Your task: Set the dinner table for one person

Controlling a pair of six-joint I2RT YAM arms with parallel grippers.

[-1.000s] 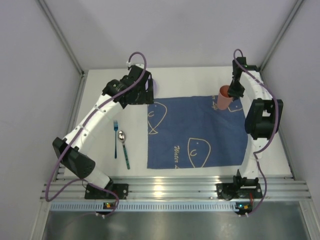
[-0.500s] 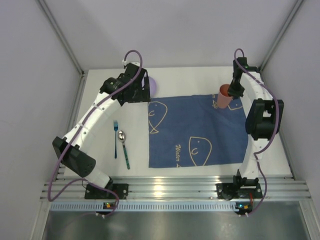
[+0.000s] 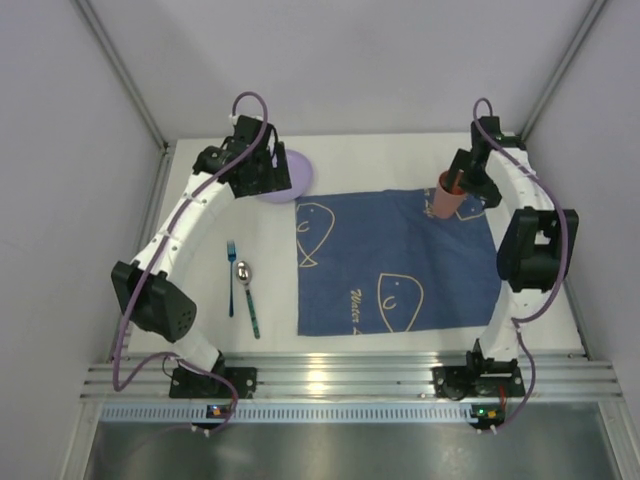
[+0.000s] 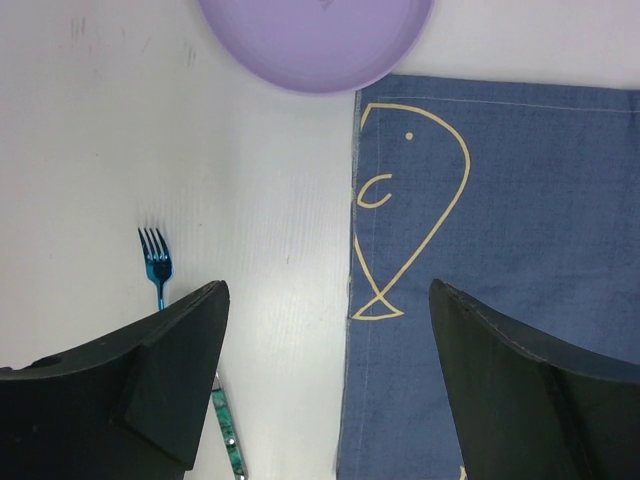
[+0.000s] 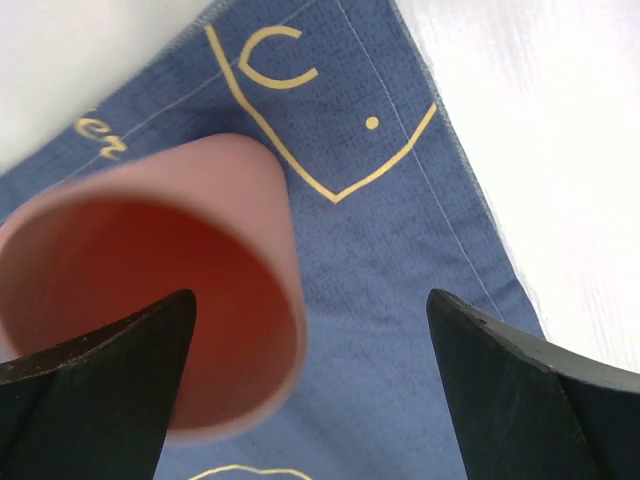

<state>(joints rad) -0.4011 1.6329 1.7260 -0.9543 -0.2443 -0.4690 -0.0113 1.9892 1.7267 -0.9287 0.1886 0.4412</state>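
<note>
The white dinner table [image 3: 400, 152] carries a blue fish-print cloth [image 3: 395, 262]. A pink cup [image 3: 445, 197] stands upright on the cloth's far right corner. My right gripper [image 3: 463, 188] hangs over it, open, one finger over the cup's mouth [image 5: 150, 300] and the other outside the rim; it grips nothing. A purple plate [image 3: 288, 176] lies on the table off the cloth's far left corner. My left gripper [image 3: 260, 175] hovers just left of the plate [image 4: 315, 40], open and empty. A blue fork [image 3: 231, 275] and a spoon [image 3: 247, 295] lie left of the cloth.
Grey walls close in the table on the left, back and right. A metal rail [image 3: 330, 380] with both arm bases runs along the near edge. In the left wrist view the cloth's left edge [image 4: 352, 300] runs between my fingers.
My right gripper has gone from shut on the cup's rim to wide open, leaving the cup standing. The left arm drew back to the far left, uncovering the purple plate.
</note>
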